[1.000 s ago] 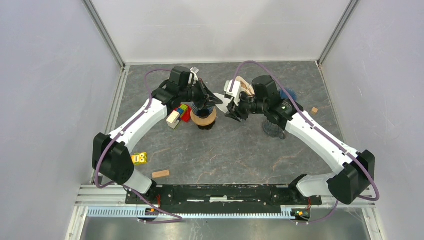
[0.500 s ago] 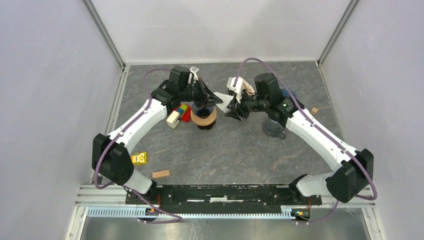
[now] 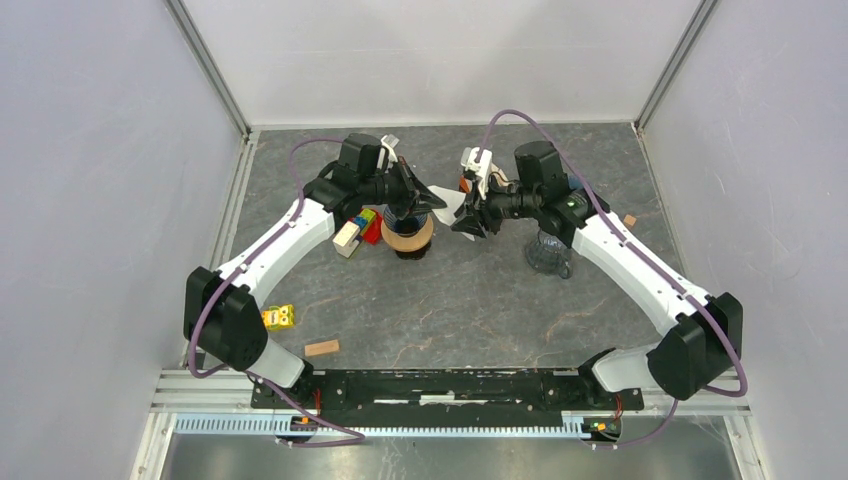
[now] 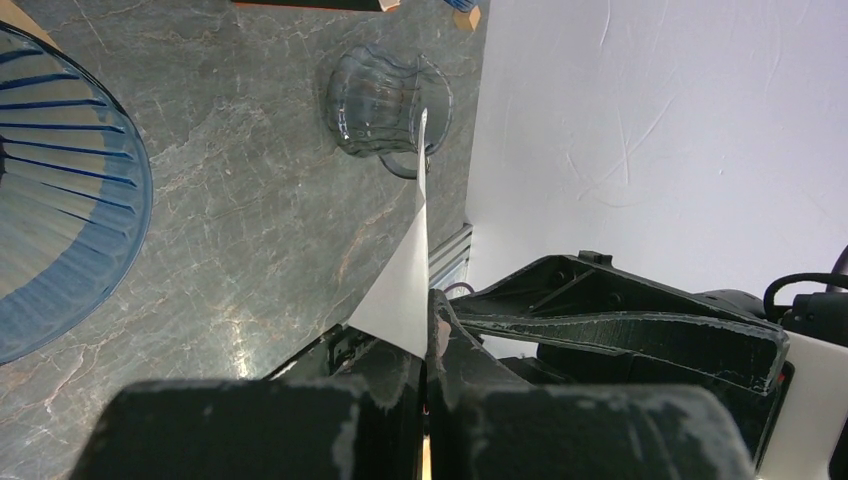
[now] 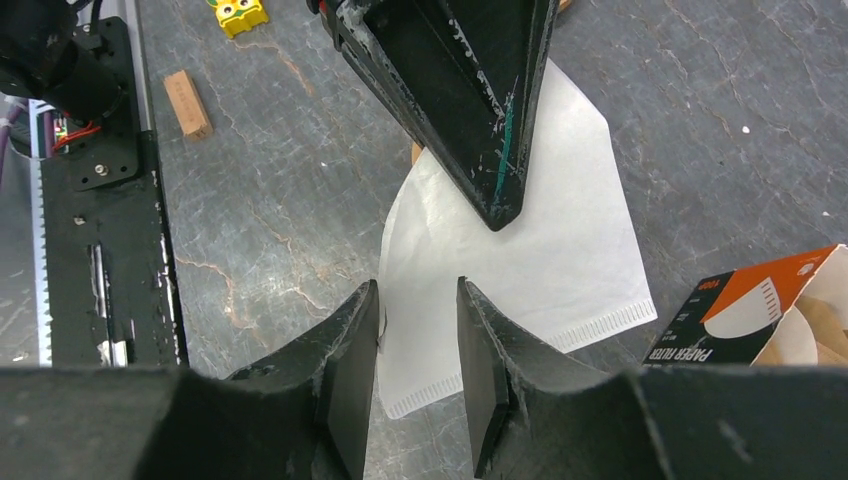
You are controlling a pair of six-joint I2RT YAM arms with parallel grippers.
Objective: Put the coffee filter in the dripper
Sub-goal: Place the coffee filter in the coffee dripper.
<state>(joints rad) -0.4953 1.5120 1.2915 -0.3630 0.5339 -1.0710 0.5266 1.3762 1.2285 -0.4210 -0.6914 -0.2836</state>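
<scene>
Filter (image 5: pixel 520 260) is being pinched by the left gripper (image 5: pixel 497 205) and straddled by the released right gripper (image 5: pixel 418 290); opposed pulling risks tearing.

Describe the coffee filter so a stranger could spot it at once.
On the grey table, find where the two arms meet at the far middle. Just right of the blue dripper, the left gripper pinches the coffee filter: the only loose white paper fan, crimped along its edge.
</scene>
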